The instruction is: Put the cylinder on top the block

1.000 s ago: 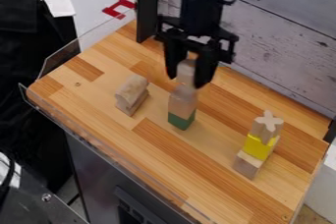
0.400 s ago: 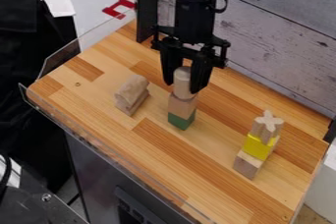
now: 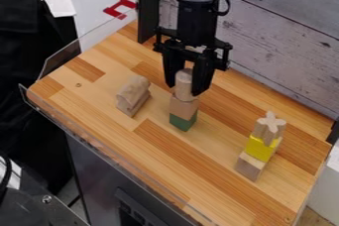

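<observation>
Left part of view: a rounded, log-like piece [image 3: 136, 89] of plain wood lies on a squared wooden base [image 3: 128, 107], grain visible on both.

Centre: the tool [image 3: 184, 90] points down and is closed on the cylinder [image 3: 184, 77], one finger along each side. The cylinder is smooth pale wood, upright, its long axis running with the fingers. It lies between them and directly over the block [image 3: 183, 106], a plain wooden cube; its lower end appears to meet the top face (contact judged, as the right finger partly covers that edge). The block rests squarely on a green block [image 3: 183, 122]. Placement looks all but complete; the coming move calls for an even release and a straight lift. A sideways drag could topple the column.

Right: a cross-shaped wooden piece [image 3: 269, 126] tops a glossy yellow block [image 3: 259, 148], over a pale wooden block [image 3: 250, 166] on the striped wooden desk [image 3: 198, 175].
</observation>
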Motion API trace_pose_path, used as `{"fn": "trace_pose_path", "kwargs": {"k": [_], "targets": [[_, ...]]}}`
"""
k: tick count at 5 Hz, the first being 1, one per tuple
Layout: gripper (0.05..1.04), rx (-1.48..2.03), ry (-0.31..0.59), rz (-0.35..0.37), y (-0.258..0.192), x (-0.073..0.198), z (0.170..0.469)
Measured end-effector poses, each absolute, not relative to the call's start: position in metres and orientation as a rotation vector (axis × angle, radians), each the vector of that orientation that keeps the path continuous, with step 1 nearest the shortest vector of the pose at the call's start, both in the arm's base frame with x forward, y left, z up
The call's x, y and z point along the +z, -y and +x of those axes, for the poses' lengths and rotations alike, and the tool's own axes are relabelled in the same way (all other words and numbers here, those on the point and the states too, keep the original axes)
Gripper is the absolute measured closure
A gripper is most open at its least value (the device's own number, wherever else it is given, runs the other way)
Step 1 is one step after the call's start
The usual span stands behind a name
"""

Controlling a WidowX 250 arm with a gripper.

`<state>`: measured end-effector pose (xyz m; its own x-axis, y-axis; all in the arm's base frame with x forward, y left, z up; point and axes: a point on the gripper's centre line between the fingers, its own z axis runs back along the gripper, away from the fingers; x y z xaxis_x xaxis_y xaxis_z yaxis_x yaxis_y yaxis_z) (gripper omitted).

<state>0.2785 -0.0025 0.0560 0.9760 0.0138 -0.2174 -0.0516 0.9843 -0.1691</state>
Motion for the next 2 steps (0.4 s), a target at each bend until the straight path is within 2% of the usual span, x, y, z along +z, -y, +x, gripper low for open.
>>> {"fn": "trace_pose_path", "kwargs": {"k": [1,2], "targets": [[0.179,0.029,-0.242,-0.166,0.001,0.053,0.276],[0.078,0.043,-0.200,-0.164,0.002,0.067,0.278]]}}
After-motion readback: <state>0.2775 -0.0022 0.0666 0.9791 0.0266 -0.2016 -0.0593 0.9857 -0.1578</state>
